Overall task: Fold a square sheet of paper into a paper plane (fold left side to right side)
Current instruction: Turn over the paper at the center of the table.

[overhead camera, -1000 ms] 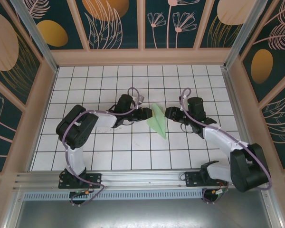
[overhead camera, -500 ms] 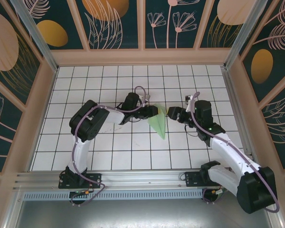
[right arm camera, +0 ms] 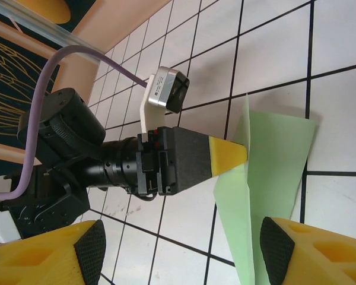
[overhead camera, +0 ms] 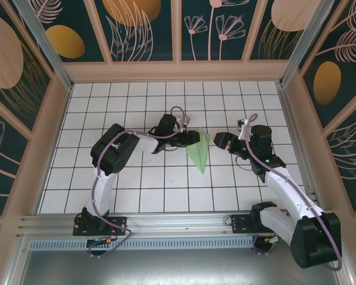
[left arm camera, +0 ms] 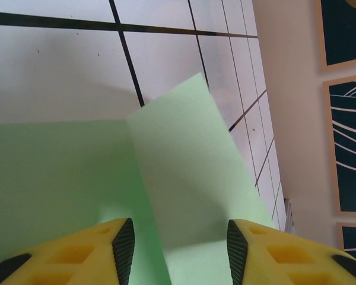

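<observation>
Inspecting the fold: left gripper [overhead camera: 196, 138] at the green paper [overhead camera: 197, 151], right gripper [overhead camera: 216, 141] released just beside it.
Top view: the paper lies as a narrow wedge mid-table on the white tiled surface [overhead camera: 136, 190], point toward the arm bases; dark floral wall panels [overhead camera: 142, 24] in pale frames enclose the cell. Left wrist view: yellow fingers [left arm camera: 71, 255] stand apart either side of a raised flap, not clamped on it; black grid lines run to the far wall [left arm camera: 291, 89]. Right wrist view: the right gripper's [right arm camera: 181, 249] jaws are spread wide before the green paper, holding nothing; the left gripper's yellow tip [right arm camera: 228, 157] meets the paper's crease.
</observation>
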Controlling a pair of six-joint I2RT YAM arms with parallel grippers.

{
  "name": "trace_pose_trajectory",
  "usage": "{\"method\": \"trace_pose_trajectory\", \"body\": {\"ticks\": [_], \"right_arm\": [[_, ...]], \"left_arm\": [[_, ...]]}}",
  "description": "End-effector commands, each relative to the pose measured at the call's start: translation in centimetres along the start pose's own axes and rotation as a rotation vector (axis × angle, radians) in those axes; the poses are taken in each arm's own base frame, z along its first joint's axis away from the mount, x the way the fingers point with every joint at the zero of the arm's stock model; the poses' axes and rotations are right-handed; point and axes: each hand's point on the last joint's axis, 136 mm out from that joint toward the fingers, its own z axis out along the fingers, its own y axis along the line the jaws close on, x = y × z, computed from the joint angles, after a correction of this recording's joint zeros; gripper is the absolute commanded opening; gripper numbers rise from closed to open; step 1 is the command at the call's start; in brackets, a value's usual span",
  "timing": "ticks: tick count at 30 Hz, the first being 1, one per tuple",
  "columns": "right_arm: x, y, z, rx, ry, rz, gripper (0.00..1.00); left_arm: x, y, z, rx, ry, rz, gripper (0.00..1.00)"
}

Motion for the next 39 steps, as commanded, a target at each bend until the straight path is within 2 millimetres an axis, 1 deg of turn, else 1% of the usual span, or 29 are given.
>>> {"method": "trace_pose_trajectory", "body": {"ticks": [1,5,11,14,15,17,23,29,36,39], "right_arm": [[0.5,0.0,-0.2,-0.020,0.009,0.005,0.72],[0.7,0.0,-0.2,-0.037,0.017,0.014,0.73],[1.1,0.4,-0.3,-0.069,0.030,0.026,0.78],[1.1,0.4,-0.3,-0.068,0.035,0.024,0.80],[1.1,0.4,-0.3,-0.067,0.035,0.024,0.80],[1.1,0.4,-0.3,-0.067,0.035,0.022,0.80],[1.4,0.1,-0.2,-0.059,0.039,0.030,0.81],[1.7,-0.4,-0.2,-0.037,0.045,0.044,0.81],[1.6,-0.4,-0.3,-0.035,0.045,0.043,0.82],[1.6,-0.4,-0.3,-0.036,0.044,0.041,0.82]], "left_arm": [[1.1,1.6,1.0,-0.038,0.044,-0.016,0.49],[0.8,0.9,1.6,-0.012,0.055,-0.006,0.47],[0.5,0.0,2.5,0.029,0.066,0.005,0.42],[0.5,-1.1,2.6,0.073,0.075,0.019,0.40],[0.6,-1.3,2.6,0.081,0.076,0.024,0.41],[0.7,-1.9,2.5,0.090,0.079,0.043,0.46],[0.8,-3.0,1.4,0.088,0.070,0.080,0.47],[1.2,-3.4,1.3,0.071,0.077,0.093,0.48],[1.7,-2.5,1.7,-0.017,0.097,0.105,0.50],[2.1,-2.7,2.1,-0.012,0.111,0.105,0.51]]}}
